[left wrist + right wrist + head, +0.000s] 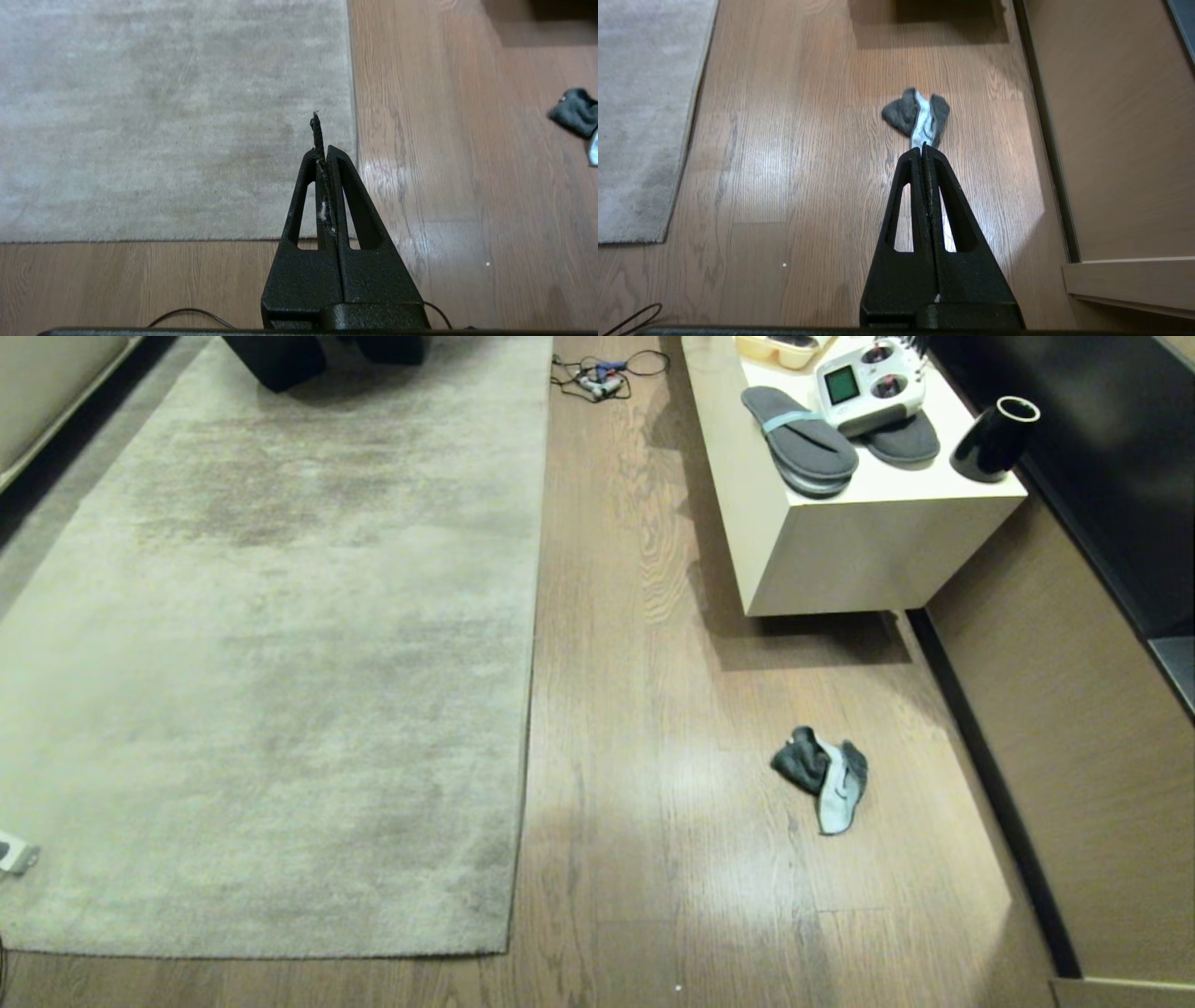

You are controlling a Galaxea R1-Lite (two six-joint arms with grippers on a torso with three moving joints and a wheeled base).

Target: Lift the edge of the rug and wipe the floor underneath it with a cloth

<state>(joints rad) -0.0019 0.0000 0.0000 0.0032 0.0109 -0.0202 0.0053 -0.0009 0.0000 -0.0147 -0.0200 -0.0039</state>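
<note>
Fingers of both the left gripper [325, 150] and right gripper [923, 149] are pressed together, empty; the cloth [823, 776] lies on the floor [653, 728] beside the flat rug edge [532, 644].

- The rug edge [530, 644] is the straight right border of a large pale grey-beige short-pile rug with darker mottled patches; it lies flat on the floor and ends in a near corner.
- The floor [644, 859] is light brown wood-grain planking with a slight sheen.
- The cloth [823, 775], dark grey with a paler side showing, lies crumpled on the floor, well apart from the rug edge.
</note>
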